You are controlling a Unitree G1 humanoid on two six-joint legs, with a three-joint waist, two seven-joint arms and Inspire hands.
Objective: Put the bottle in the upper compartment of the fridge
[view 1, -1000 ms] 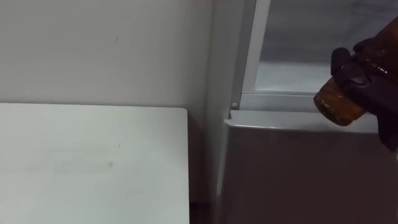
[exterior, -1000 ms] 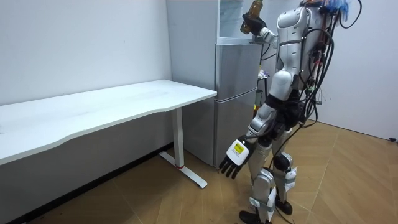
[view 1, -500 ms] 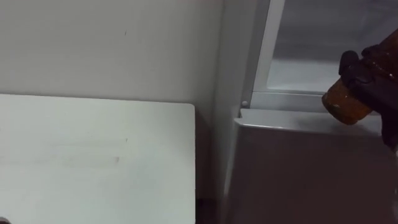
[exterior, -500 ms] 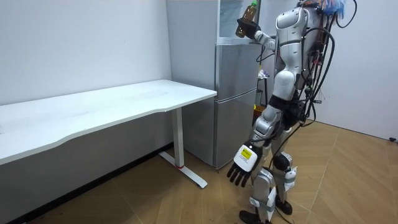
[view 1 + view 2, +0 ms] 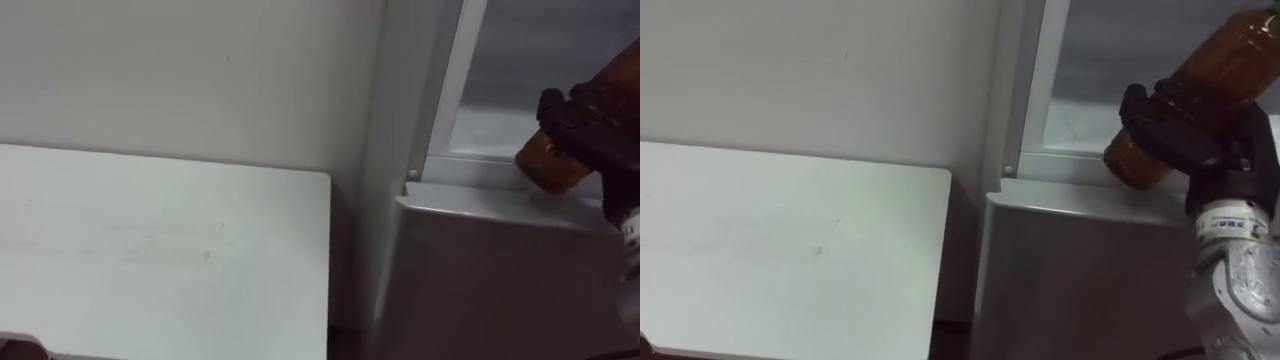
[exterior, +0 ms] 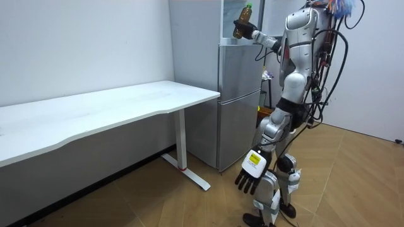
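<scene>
Bottle (image 5: 1228, 50) clamped in my right hand (image 5: 1188, 132), fingers wrapped round its middle, amber liquid showing above and below my grip. It's tilted, base leading, cap end up and back over my wrist. Just under the base runs the sill (image 5: 1080, 165) of the upper fridge compartment (image 5: 1090, 70), which stands open ahead of my hand. The closed lower door (image 5: 1080, 270) drops away beneath my wrist. White table (image 5: 790, 250) sits well off to the left of my hand, no concern. My left hand (image 6: 248, 175) hangs down by my leg, fingers loose, holding nothing.

I'd call this the insertion step: the bottle is at the opening but not yet inside. Next, I reckon, comes a push forward over the sill, bringing the bottle upright, setting its base down inside, then letting go. Careful though, that base could clip the sill.
</scene>
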